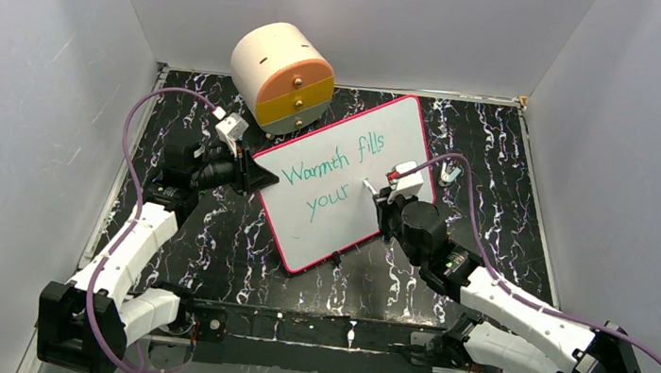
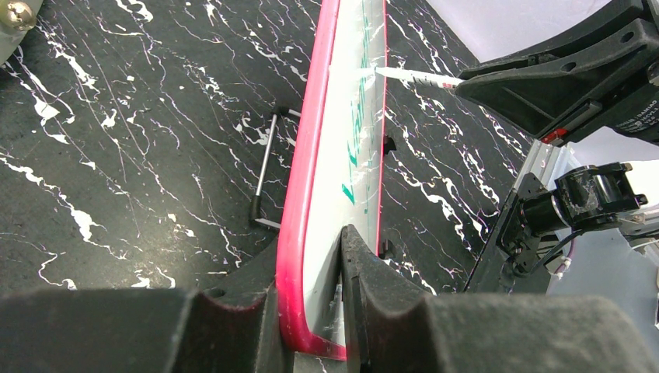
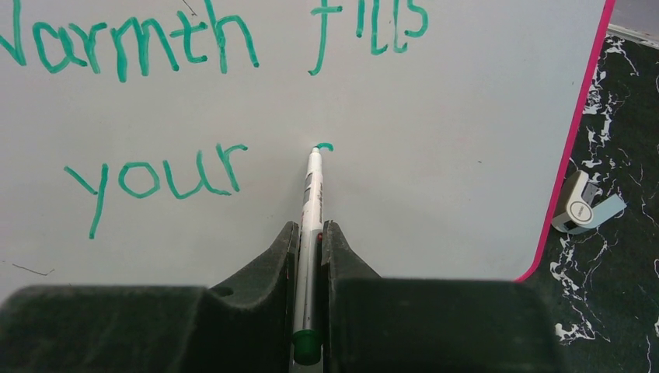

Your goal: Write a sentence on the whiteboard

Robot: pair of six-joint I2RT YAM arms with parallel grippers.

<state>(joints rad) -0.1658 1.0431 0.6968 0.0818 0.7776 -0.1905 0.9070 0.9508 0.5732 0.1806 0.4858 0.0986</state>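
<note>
right gripper (image 3: 311, 235): jaws nearly closed, clamped on the barrel of the marker (image 3: 313, 190); green tail end sits between the fingers, tip points away from the wrist.
marker tip: touching the whiteboard (image 3: 466, 140), right of "your", at a short green hook.
the sentence (image 1: 337, 180): reads "Warmth fills" over "your"; last word judged barely begun.
left gripper (image 2: 311, 272): jaws narrowed onto the board's pink rim, one finger on each face, at its left end.
whiteboard position: mid-table (image 1: 519, 172), skewed, long side running from near left to far right; looks propped up on a stand, far long side raised, exact angle unclear.
handling, board: judged light, thin, stiff; glossy face probably slippery, so the rim is the place to grip, as it is now.
handling, marker: light, rigid, smooth; grip mid-barrel, press gently or the board may pivot in the left jaws.
also present: cream and orange drum (image 1: 281, 76) beyond the board; small grey-white piece (image 3: 583, 206) on the table just off the board's right edge, possibly the cap.
</note>
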